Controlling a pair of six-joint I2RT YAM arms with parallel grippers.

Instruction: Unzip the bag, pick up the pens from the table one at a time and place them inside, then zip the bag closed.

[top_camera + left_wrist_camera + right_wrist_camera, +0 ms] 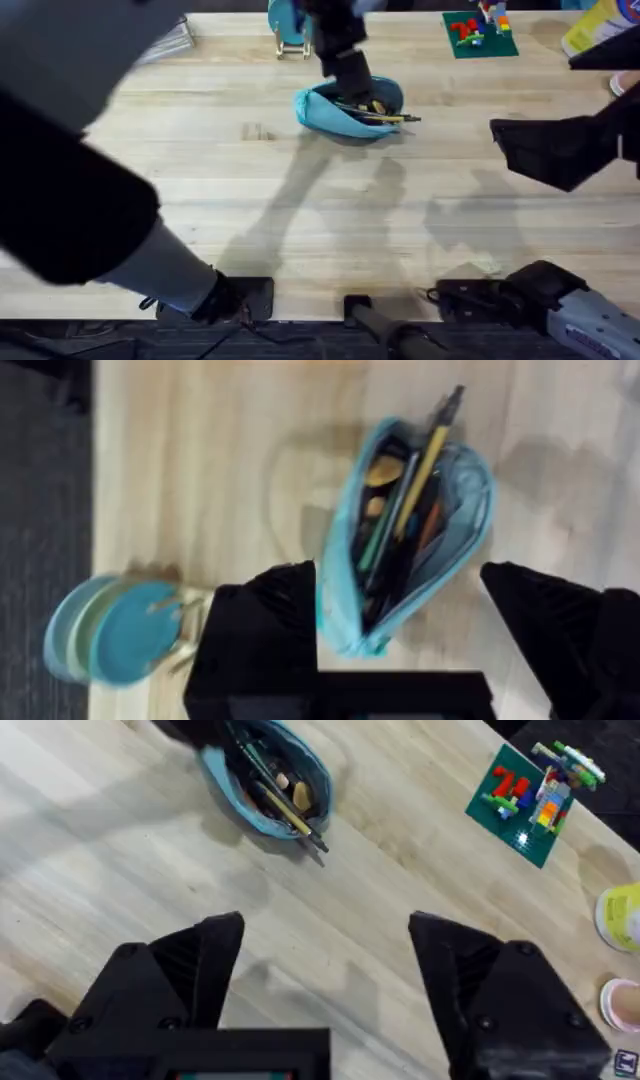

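1. The bag (345, 108) lies unzipped near the far edge of the worktop (300, 200), about midway along it, its mouth gaping upward.
2. The pens (425, 465) are already inside; a yellow one pokes a dark tip out past one end of the pouch.
3. The left hand (400, 625) hovers right above the bag, fingers spread wide and gripping nothing.
4. The right hand (325, 970) hangs over bare worktop toward the right edge, well apart from the bag, likewise released and empty.
5. Judging by its sagging walls, the pouch is soft, light fabric that will crumple and slide if the zipper is tugged alone.
6. One hand should probably pinch the fabric at one end while the other takes the small pull tab, which I cannot make out here.
7. The protruding pen tip likely needs nudging in first, or the zipper may jam on it.
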